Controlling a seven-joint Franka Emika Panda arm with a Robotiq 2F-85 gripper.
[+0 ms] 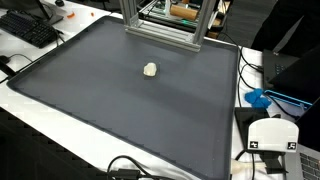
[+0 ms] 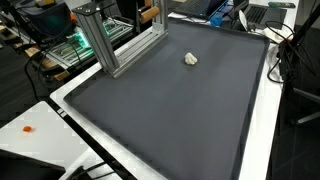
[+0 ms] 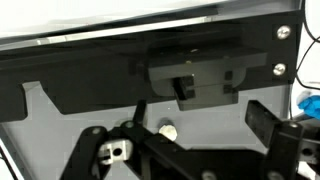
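One small pale lump (image 1: 150, 70) lies by itself on a big dark mat (image 1: 100, 120) in an exterior view. It sits nearer the far edge than the near one, and nothing touches it. I think it rests there because the mat is flat and it has nowhere to roll. A metal frame (image 1: 160, 25) stands at the far edge, well apart from the lump. The mat covers most of a white table (image 1: 30, 120). A keyboard (image 1: 25, 28) sits at one far corner, a blue thing (image 1: 262, 98) lies off the mat's side, and black cables (image 1: 125, 165) curl at the near edge. No arm shows here. In an exterior view from another side, the same lump (image 2: 191, 59) is again alone on the mat (image 2: 160, 120), near the far end and just past the frame (image 2: 110, 40). A tiny orange spot (image 2: 27, 129) marks the white table (image 2: 40, 135), and a busy room with desks and wires lies behind. In the wrist view the gripper (image 3: 178, 142) comes in from the bottom. Its dark fingers (image 3: 268, 128) are spread wide apart and pinch nothing. The lump (image 3: 169, 131) shows small in the gap between them, out in front on the mat, and nothing touches it. The rest of this view is dark and hard to read.
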